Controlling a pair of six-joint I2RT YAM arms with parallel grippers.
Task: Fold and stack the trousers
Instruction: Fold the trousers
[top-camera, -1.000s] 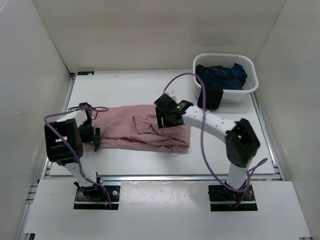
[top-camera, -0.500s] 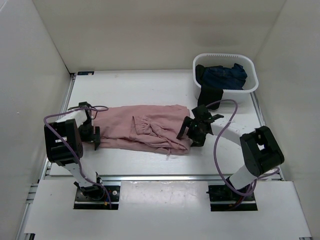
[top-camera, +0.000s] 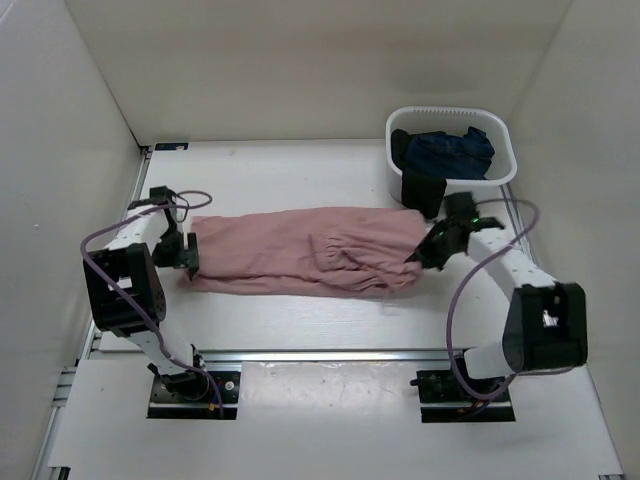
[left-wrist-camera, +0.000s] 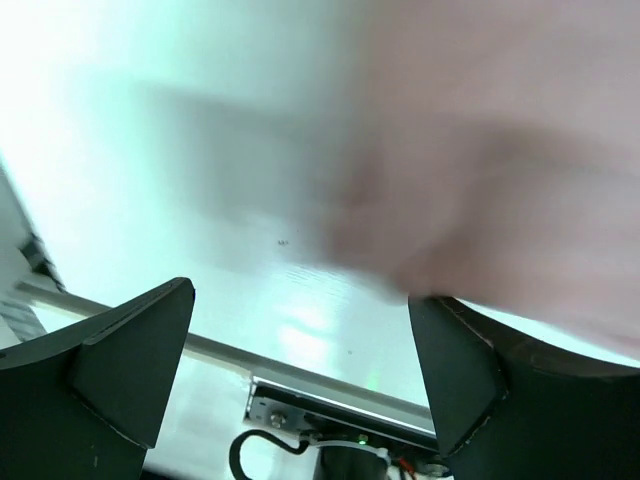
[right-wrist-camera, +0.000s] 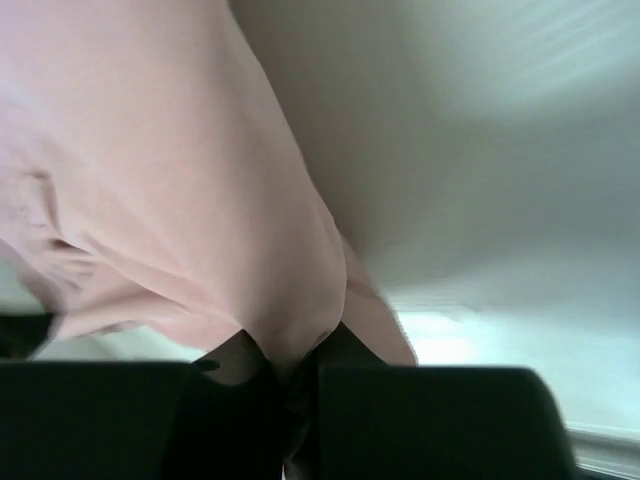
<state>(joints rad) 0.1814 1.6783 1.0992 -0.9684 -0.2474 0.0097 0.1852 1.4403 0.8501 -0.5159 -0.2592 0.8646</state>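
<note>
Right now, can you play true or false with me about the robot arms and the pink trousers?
1. The right gripper is pinching the trousers. True.
2. The left gripper is pinching them too. False: its jaws stand wide open at the trousers' left end.
3. The dark blue garment lies on the table next to the trousers. False: it sits in the white basket.
4. The trousers lie stretched out between the two arms. True.

One pair of trousers (top-camera: 290, 250), one navy garment (top-camera: 455, 150), one basket (top-camera: 500, 180), two grippers (top-camera: 190, 260) (top-camera: 416, 256)
</note>
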